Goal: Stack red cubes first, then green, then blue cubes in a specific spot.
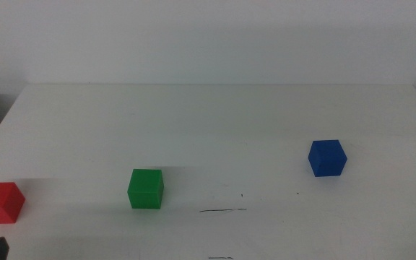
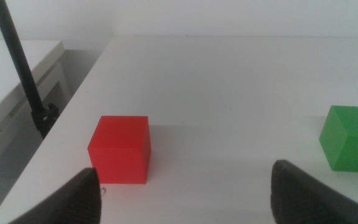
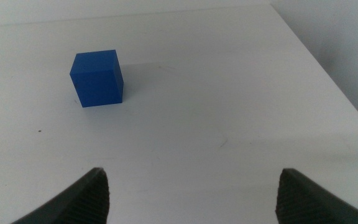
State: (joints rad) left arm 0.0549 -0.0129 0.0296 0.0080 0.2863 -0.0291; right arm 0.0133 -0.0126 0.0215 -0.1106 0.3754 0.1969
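The red cube (image 1: 0, 202) sits at the table's front left, near the left edge. The green cube (image 1: 145, 188) stands to its right, and the blue cube (image 1: 327, 157) is further right and a little further back. The black pen line (image 1: 222, 211) lies on the table right of the green cube. My left gripper (image 2: 188, 202) is open and empty just short of the red cube (image 2: 120, 149), with the green cube (image 2: 351, 138) off to one side. My right gripper (image 3: 194, 199) is open and empty, well short of the blue cube (image 3: 97, 78).
The white table (image 1: 215, 115) ends at a left edge close to the red cube. A black pole (image 2: 20, 68) and a lower white surface stand beyond that edge. Two tiny black dots (image 1: 241, 194) mark the table near the line.
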